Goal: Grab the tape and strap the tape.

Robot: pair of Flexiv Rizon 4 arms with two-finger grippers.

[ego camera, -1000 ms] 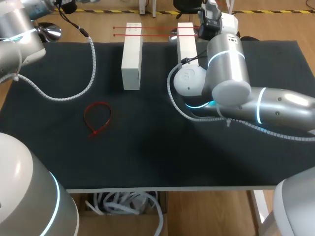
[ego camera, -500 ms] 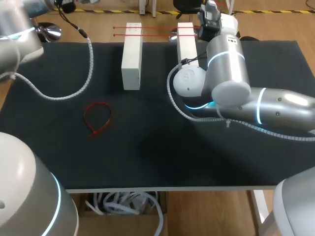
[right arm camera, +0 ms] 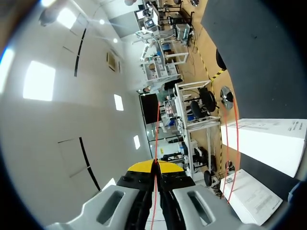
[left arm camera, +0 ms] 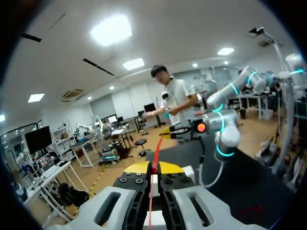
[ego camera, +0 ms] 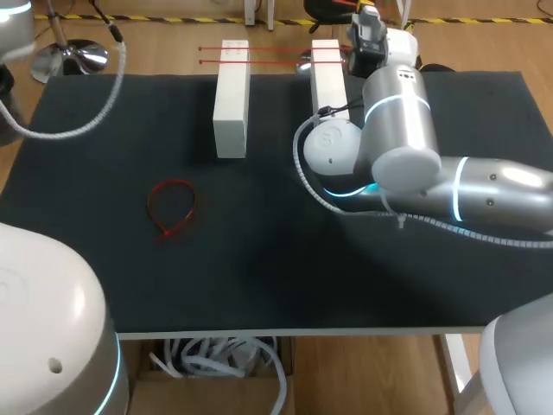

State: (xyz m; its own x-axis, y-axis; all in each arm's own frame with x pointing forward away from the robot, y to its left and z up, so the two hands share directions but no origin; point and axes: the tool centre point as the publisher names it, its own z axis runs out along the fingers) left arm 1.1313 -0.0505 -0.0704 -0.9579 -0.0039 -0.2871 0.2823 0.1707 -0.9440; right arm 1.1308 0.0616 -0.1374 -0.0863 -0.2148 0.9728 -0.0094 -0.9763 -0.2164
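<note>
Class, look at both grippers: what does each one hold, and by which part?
The left gripper pinches a thin red tie partway along its strap, a stretch sticking out ahead. The right gripper pinches another red tie likewise.

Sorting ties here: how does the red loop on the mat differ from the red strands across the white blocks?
The red loop is curled into a closed teardrop, the red strands run straight. The loop lies flat on the mat; the strands span both white blocks. Both are thin and red.
</note>
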